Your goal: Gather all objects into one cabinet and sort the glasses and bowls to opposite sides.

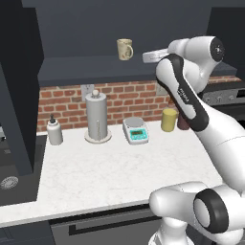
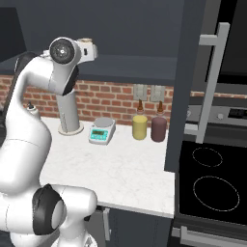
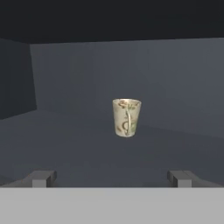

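Note:
The cream patterned mug stands upright on the shelf of the open dark slate-grey wall cabinet. In the hand view the mug is straight ahead, some way beyond the fingertips. My gripper is open, its two fingers spread wide with nothing between them. From the left base view the gripper hovers at shelf height just right of the mug, apart from it. The cabinet's tall door with its long grey bar handle stands swung open. The orange mug, grey-green cup and brown bowl are out of view.
On the white counter under the cabinet stand a soap bottle, a paper towel holder, a kitchen scale, a yellow canister and a maroon canister. A black stove top lies to the right.

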